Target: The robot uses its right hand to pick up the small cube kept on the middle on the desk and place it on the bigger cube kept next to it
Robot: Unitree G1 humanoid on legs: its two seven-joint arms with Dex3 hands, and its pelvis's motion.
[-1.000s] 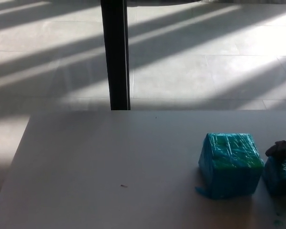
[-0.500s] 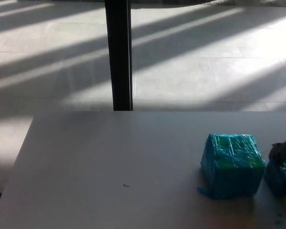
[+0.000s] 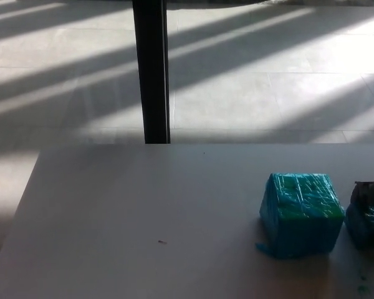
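My right hand (image 3: 369,190) rests atop the small blue film-wrapped cube (image 3: 366,225) at frame right, grasp indeterminate; lifting onto the larger blue-green wrapped cube (image 3: 301,213) remains.

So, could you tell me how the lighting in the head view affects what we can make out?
In the head view, sunlight stripes the floor brightly while the desk lies in shade; the bigger cube reads clearly, but the small cube and right hand at the picture's right edge are dark, cropped and hard to resolve.
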